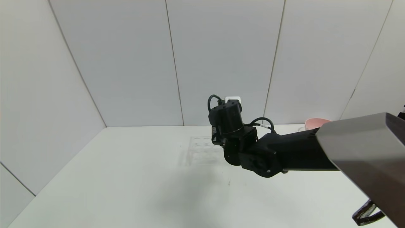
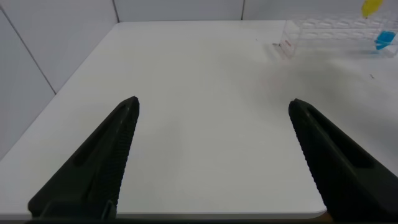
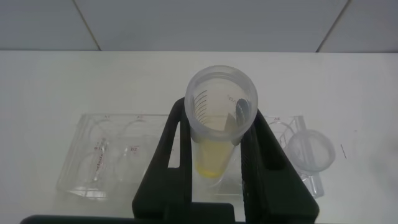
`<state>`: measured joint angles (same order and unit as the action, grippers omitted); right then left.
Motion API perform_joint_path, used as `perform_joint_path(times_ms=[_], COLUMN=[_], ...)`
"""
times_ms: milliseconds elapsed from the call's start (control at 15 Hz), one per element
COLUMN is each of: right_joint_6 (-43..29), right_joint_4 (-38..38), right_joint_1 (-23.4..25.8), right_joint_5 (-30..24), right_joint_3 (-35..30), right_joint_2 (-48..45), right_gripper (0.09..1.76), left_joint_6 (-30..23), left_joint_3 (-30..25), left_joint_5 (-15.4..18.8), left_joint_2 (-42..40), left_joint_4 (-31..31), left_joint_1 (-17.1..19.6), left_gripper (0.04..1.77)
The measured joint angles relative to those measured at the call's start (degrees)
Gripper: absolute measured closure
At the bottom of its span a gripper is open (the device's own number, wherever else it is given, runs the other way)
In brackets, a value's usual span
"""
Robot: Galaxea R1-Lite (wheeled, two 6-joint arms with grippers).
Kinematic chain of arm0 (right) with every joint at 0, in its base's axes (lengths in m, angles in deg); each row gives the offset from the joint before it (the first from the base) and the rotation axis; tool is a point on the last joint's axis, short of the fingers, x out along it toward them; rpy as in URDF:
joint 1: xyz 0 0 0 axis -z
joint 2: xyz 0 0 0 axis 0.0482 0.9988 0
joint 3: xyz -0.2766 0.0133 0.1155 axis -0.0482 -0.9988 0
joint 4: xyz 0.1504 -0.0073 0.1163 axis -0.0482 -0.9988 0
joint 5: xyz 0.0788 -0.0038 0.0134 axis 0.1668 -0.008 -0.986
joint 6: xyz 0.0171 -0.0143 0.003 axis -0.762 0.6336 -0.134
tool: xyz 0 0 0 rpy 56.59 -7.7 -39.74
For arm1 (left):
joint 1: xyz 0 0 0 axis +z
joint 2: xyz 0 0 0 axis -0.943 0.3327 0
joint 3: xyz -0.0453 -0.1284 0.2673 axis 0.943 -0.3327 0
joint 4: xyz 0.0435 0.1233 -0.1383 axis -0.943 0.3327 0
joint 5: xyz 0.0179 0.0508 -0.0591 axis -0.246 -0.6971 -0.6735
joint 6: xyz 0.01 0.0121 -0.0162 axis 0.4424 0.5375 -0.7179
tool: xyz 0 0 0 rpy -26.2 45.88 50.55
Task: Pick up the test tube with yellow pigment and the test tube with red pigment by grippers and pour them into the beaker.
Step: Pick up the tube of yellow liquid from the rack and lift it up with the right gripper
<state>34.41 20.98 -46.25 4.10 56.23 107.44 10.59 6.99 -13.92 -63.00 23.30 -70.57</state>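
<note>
Pale grey panelled walls (image 1: 126,63) with thin seams close in a smooth, matte white table (image 1: 126,177). The right arm reaches in from the right side to about the table's middle.

The right gripper (image 3: 219,112) pinches the test tube with yellow pigment (image 3: 222,118), one flat black finger pressed against each side of it. The right wrist view looks down into the tube's open mouth. The tube is a clear, slightly frosted cylinder with a rounded rim and short dark graduation lines printed down its wall. A pale yellow pool sits at its bottom, down between the two fingers.

Directly under this gripper lies a clear tube rack (image 3: 99,155), a flat rectangular block of transparent plastic with round holes and small printed labels. It is so glassy that from the head view it reads only as faint outlines on the table. Just beside one finger of the right gripper, a second clear tube (image 3: 309,149) stands in the rack with its round mouth upward; its pigment cannot be told from that view.

Beyond the right arm, at the table's far edge, shows the rim of a pink bowl (image 1: 314,123).

The left gripper (image 2: 212,104) hangs over bare table with its two tapered, ribbed black fingers spread wide and nothing between them. The rack is well apart from it. From there the yellow tip appears above the rack's top edge, with a blue-tipped tube (image 2: 385,40) lower down in the rack.
</note>
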Motion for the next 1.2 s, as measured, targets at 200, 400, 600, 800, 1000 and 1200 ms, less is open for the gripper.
perform_joint_path(times_ms=[200, 400, 600, 800, 1000, 1200], right_joint_6=[1.71, 2.55, 2.63, 3.86, 7.12, 11.50], right_joint_4=[0.04, 0.67, 0.90, 0.88, 0.99, 1.07], right_joint_1=[-0.06, -0.50, -1.13, -0.91, 2.76, 11.08], right_joint_5=[-0.18, -2.21, -8.64, -18.40, -32.05, -46.21], right_joint_3=[-2.06, -7.16, -14.06, -22.43, -31.61, -38.28], right_joint_2=[-4.28, -8.24, -12.30, -17.44, -24.26, -31.28], right_gripper=[1.34, 1.34, 1.34, 1.34, 1.34, 1.34], left_joint_6=[0.02, 0.00, 0.00, 0.00, 0.00, 0.00], left_joint_3=[0.00, 0.00, 0.00, 0.00, 0.00, 0.00], left_joint_5=[-0.02, -0.02, -0.02, -0.02, -0.02, -0.02], left_joint_2=[0.00, 0.00, 0.00, 0.00, 0.00, 0.00], left_joint_4=[0.00, 0.00, 0.00, 0.00, 0.00, 0.00], left_joint_1=[0.00, 0.00, 0.00, 0.00, 0.00, 0.00], left_gripper=[0.09, 0.09, 0.09, 0.09, 0.09, 0.09])
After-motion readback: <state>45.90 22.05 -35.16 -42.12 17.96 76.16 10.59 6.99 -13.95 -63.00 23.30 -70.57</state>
